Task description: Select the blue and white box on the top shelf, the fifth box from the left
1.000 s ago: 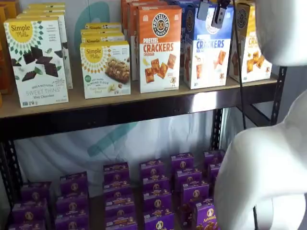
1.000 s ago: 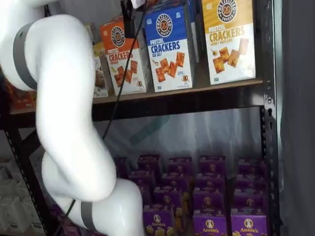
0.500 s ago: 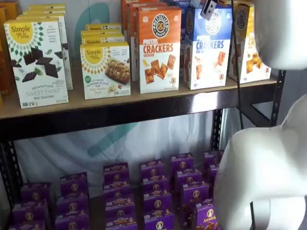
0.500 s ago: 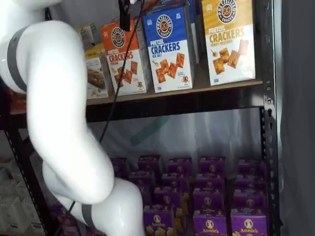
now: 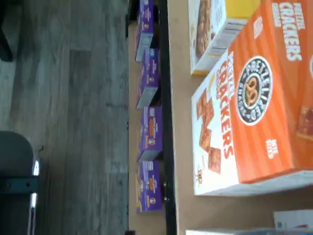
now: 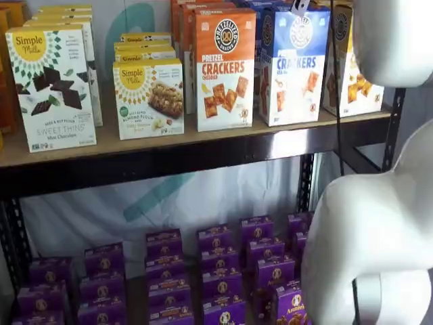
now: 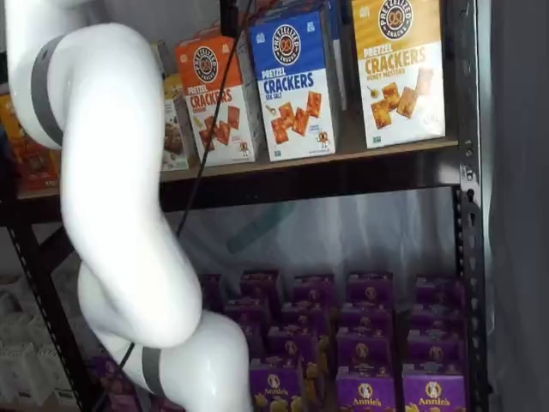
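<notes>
The tall blue and white cardboard cracker box (image 6: pixel 292 66) is standing upright on the top shelf (image 6: pixel 203 157), a long pale wooden board with a glossy dark front rail, in both shelf views. It is sitting between the orange-topped cracker box (image 6: pixel 224 68) on its left and the yellow-topped cracker box (image 7: pixel 398 69) on its right, near the shelf's front edge. In a shelf view the same blue box (image 7: pixel 294 81) is showing its round black pretzel logo and blue lettering.

The pincer (image 7: pixel 228 17) is showing only as a dark piece at the upper edge of a shelf view, just left of the blue box's top corner, with a black cable (image 7: pixel 206 146) hanging beside it. Half a second ago it was reaching lower, by the top of the blue box; it is now rising out of the picture. In a shelf view only a small grey tip (image 6: pixel 300 7) is remaining above the blue box, higher than before. Whether the fingers are apart or together cannot be told.

The white arm (image 7: pixel 111 215) is shifting slightly; the boxes are keeping their places. The wrist view is showing the orange-topped box (image 5: pixel 254 107) lying sideways in the picture, with purple boxes (image 5: pixel 149 137) below.
</notes>
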You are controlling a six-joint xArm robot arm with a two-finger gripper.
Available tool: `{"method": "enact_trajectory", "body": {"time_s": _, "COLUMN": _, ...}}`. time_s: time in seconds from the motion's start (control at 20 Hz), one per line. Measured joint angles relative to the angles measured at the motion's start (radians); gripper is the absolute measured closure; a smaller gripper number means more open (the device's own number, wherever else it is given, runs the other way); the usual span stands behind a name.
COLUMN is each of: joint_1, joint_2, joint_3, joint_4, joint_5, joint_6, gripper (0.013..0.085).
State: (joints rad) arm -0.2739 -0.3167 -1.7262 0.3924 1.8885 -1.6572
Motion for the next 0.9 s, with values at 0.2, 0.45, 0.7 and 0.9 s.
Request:
{"method": "enact_trajectory", "body": {"time_s": 0.2, "joint_1": -0.012, "joint_2": -0.017, "joint_3": 0.028, "joint_4": 0.019, "joint_5": -0.072, "joint_6": -0.008, "gripper": 0.0130}}
{"method": "enact_trajectory", "body": {"time_s": 0.45, "joint_1": -0.003, "joint_2": -0.004, "joint_3": 0.043, "joint_4": -0.006, "joint_5": -0.126, "joint_6": -0.022, "gripper": 0.0130}}
{"method": "enact_trajectory", "body": {"time_s": 0.7, "joint_1": -0.008, "joint_2": 0.018, "joint_3": 0.065, "joint_4": -0.012, "joint_5": -0.173, "joint_6": -0.044, "gripper": 0.0130}}
{"method": "enact_trajectory", "body": {"time_s": 0.9, "joint_1": -0.030, "joint_2": 0.036, "joint_3": 0.070, "joint_4": 0.025, "joint_5": -0.203, "joint_6": -0.058, "gripper": 0.0130}}
